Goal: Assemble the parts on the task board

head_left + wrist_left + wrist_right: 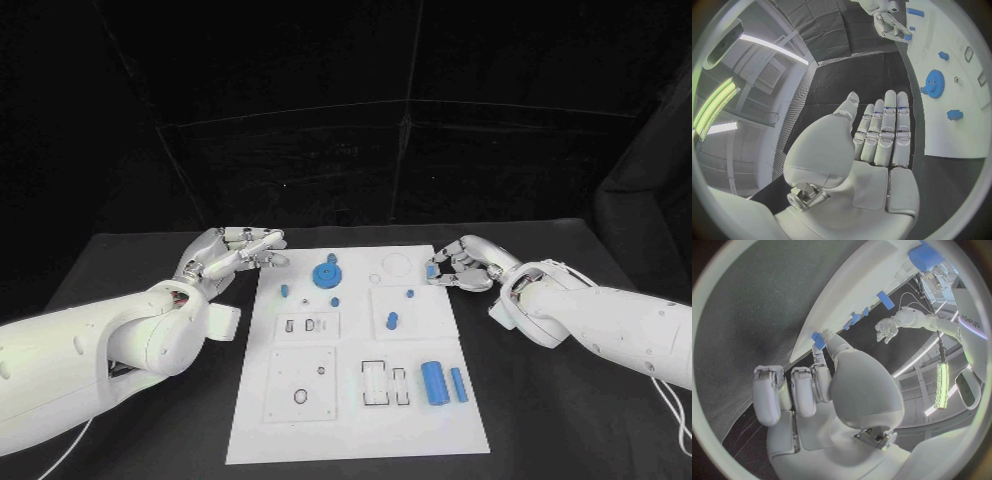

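The white task board (361,440) lies in the middle of the black table. A blue gear (327,273) sits near its far edge, with small blue parts (392,320) scattered around it. My right hand (464,264) is at the board's far right edge and pinches a small blue part (431,270) between thumb and finger; the right wrist view shows that part (819,340) at the fingertips. My left hand (238,250) hovers by the board's far left corner, fingers stretched out, holding nothing. In the left wrist view its straight fingers (886,130) lie beside the gear (933,81).
A thick blue cylinder (434,380) and a thinner blue one (459,385) lie on the board's near right part. White inset plates with slots (302,397) take up the near half. Black table surrounds the board on both sides.
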Tool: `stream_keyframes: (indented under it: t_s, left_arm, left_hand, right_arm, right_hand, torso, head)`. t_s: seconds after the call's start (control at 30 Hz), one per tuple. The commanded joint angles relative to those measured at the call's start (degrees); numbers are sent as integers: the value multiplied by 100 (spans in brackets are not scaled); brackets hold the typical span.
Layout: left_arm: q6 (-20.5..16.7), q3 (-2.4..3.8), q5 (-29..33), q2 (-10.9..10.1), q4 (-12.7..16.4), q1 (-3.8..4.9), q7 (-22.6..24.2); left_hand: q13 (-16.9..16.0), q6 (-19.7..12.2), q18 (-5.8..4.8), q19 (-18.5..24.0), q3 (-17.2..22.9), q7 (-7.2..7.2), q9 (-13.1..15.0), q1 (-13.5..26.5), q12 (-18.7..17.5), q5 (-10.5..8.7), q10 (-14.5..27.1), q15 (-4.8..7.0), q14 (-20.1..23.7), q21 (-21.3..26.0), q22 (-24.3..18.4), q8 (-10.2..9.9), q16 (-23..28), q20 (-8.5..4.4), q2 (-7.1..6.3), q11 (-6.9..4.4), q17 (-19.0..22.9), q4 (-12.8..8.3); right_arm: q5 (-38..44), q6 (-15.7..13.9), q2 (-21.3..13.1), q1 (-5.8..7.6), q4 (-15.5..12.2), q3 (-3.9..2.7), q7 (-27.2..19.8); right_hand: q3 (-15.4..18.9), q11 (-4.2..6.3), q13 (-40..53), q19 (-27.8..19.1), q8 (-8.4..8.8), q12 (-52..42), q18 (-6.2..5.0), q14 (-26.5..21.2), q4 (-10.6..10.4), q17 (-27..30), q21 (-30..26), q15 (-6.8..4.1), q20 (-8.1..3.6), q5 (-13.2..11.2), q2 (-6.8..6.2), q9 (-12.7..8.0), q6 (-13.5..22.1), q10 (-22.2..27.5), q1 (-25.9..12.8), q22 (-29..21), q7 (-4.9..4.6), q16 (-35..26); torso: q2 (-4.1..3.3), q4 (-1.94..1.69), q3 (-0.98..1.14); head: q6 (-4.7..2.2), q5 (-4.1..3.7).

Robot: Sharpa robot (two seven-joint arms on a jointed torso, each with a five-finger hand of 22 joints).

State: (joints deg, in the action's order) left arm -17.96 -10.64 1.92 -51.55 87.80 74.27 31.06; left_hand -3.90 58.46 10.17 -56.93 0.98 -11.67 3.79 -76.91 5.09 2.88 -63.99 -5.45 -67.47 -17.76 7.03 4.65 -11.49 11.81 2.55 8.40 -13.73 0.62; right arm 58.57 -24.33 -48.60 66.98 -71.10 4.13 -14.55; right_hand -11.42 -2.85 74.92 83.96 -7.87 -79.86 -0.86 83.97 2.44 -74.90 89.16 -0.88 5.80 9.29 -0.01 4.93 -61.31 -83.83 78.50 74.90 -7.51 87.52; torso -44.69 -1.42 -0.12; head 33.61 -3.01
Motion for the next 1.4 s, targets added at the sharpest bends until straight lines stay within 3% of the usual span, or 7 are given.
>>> stream_keyframes:
  t_s: [0.03, 0.23, 0.47, 0.6, 0.77, 1.03, 1.4]
  left_arm:
    - [77, 4, -29, -8, 4, 5, -5]
    - [74, 4, -29, -23, 40, 6, -2]
    - [68, 5, -26, -35, 90, 11, -5]
    - [65, 5, 7, -40, 82, 15, -4]
    - [62, 6, 29, -28, 56, 26, -5]
    - [23, 6, 38, -19, -24, 63, 1]
    - [31, 7, 102, -4, -70, 91, 61]
  left_hand:
    - [10, -5, 28, -28, -16, -45, -7, 61, -40, -6, 3, -1, -49, 40, -6, -41, 20, -1, 19, 23, -9, -10]
    - [10, -5, 28, -28, -16, -45, -7, 61, -40, -6, 3, -1, -49, 40, -6, -41, 20, -1, 19, 23, -9, -10]
    - [10, -5, 28, -28, -16, -45, -7, 61, -40, -6, 3, -1, -49, 40, -6, -41, 20, -1, 19, 23, -9, -10]
    - [10, -5, 28, -28, -16, -45, -7, 61, -40, -6, 3, -1, -49, 40, -6, -41, 20, -1, 19, 23, -9, -10]
    - [10, -6, 27, -29, -17, -45, -7, 64, -43, -6, 4, -2, -49, 41, -7, -42, 23, 0, 22, 23, -10, -11]
    - [10, -7, 27, -29, -19, -46, -7, 66, -47, -6, 5, -3, -49, 42, -8, -44, 25, 0, 25, 24, -11, -11]
    - [7, -10, 25, -24, -109, -45, -5, 149, -70, -8, 1, -13, -46, 59, -20, -57, 52, 9, -34, 30, -22, -8]
  right_arm:
    - [-199, -252, 3, 8, -49, -3, -69]
    - [-524, -404, -81, 34, -336, -10, 0]
    - [-434, -660, -79, 285, -1004, -14, 463]
    - [-92, -625, 118, 410, -1303, -15, 957]
    - [278, -500, 488, 468, -1380, -14, 1468]
    - [990, -189, 1217, 474, -1279, -5, 2139]
    - [1749, 182, 1680, 302, -1351, 22, 2548]
  right_hand:
    - [-47, 56, 621, 478, -6, -15, 45, 496, 4, -1032, 20, -57, -56, -2, 107, 10, -86, 0, 21, 1350, 50, 37]
    - [-107, 50, 606, 477, 34, 9, 45, 495, 24, -1027, 19, -60, -70, 88, 127, -11, -55, 12, -3, 1349, 38, 34]
    - [-167, 53, 580, 492, 44, 43, 50, 495, 46, -1027, 26, -62, -74, 123, 160, -18, -65, 31, -4, 1368, 41, 33]
    - [-206, 51, 548, 471, 61, 83, 43, 489, 75, -1001, 16, -62, -76, 110, 159, -27, -51, 53, 0, 1341, 35, 21]
    - [-213, 49, 542, 462, 66, 92, 40, 487, 78, -991, 11, -62, -76, 100, 156, -30, -48, 58, -7, 1330, 31, 16]
    - [-261, 41, 551, 444, 89, 86, 35, 488, 92, -993, 1, -57, -74, 32, 152, -43, -43, 49, -60, 1307, 23, 15]
    - [-296, 32, 540, 432, 116, 105, 31, 486, 94, -987, -5, -47, -67, -56, 119, -57, -33, 58, -149, 1293, 14, 11]
  torso:
    - [-2, 8, 4]
    - [18, 22, -16]
    - [63, 32, -62]
    - [85, 38, -75]
    - [107, 11, -124]
    - [111, -24, -153]
    - [108, 25, -109]
  head:
    - [-9, 15]
    - [-4, 20]
    - [28, 93]
    - [77, 212]
    - [145, 282]
    - [255, 437]
    - [307, 607]
